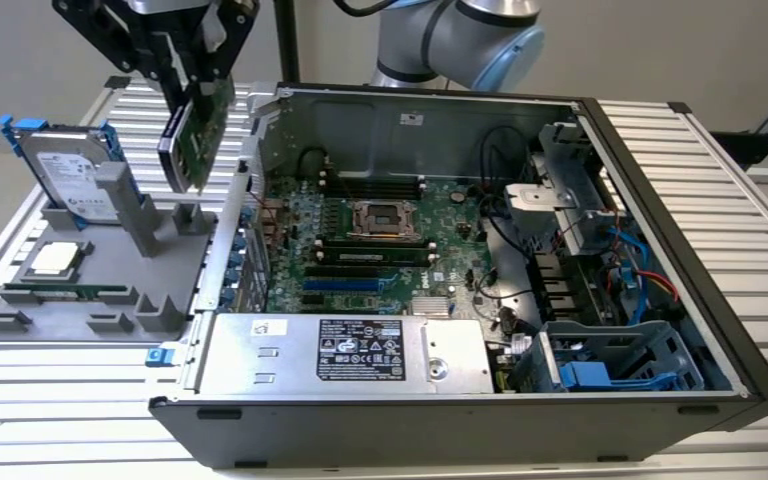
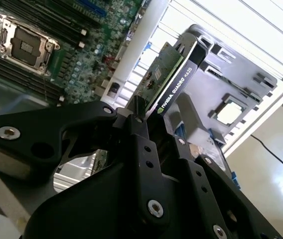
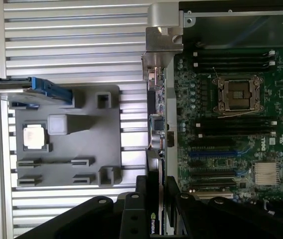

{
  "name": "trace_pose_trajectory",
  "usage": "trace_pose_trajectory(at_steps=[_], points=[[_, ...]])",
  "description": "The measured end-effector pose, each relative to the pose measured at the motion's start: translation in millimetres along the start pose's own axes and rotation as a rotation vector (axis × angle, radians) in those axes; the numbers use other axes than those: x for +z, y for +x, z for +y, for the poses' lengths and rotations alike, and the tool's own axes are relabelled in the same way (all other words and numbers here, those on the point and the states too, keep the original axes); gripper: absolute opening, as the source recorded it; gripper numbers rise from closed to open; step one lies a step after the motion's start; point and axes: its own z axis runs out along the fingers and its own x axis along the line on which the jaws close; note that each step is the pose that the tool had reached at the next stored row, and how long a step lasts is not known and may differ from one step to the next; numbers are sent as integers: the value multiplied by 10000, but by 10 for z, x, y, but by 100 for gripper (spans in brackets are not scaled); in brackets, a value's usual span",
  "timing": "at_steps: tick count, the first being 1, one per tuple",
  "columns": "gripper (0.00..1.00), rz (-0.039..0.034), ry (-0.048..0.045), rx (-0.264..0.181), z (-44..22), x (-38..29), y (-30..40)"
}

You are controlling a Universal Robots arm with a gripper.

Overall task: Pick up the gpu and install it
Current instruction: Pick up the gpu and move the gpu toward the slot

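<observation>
The gpu (image 1: 199,135) hangs upright in the air, its green board and black cooler tilted, above the grey fixture tray (image 1: 77,318) at the exterior view's left. My gripper (image 1: 197,85) is shut on the card's upper edge. The second wrist view has the gpu (image 2: 170,79) sticking out from between the black fingers (image 2: 137,130). In the first wrist view the gpu (image 3: 157,130) is edge-on along the case wall, with its silver bracket (image 3: 162,42) at the far end and my gripper (image 3: 156,193) clamped on it. The open computer case (image 1: 651,170) lies to the right, its motherboard (image 1: 364,245) exposed.
On the tray stand a silver hard drive with blue rails (image 1: 71,172), a processor chip (image 1: 57,259) and a narrow memory stick (image 1: 67,293). Blue expansion slots (image 1: 344,285) sit near the power supply (image 1: 344,352). The arm's base (image 1: 464,40) rises behind the case.
</observation>
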Motion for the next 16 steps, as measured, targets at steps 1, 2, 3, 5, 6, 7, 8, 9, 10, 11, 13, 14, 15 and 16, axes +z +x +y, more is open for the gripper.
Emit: trace_pose_trajectory(at_steps=[1,2,3,5,6,7,8,9,10,11,13,14,15,16], points=[[0,1,1,0,1,0,-15],[0,0,1,0,2,0,-29],[0,0,0,0,2,0,-44],[0,0,1,-1,4,0,-74],[0,1,1,-1,4,0,-88],[0,1,1,0,5,0,-103],[0,1,1,0,6,0,-119],[0,1,0,-1,6,1,-134],[0,2,1,0,7,0,-150],[0,2,1,0,8,1,-165],[0,1,1,0,10,1,-196],[0,2,1,0,10,1,-212],[0,2,1,0,11,1,-226],[0,1,1,0,11,1,-239]])
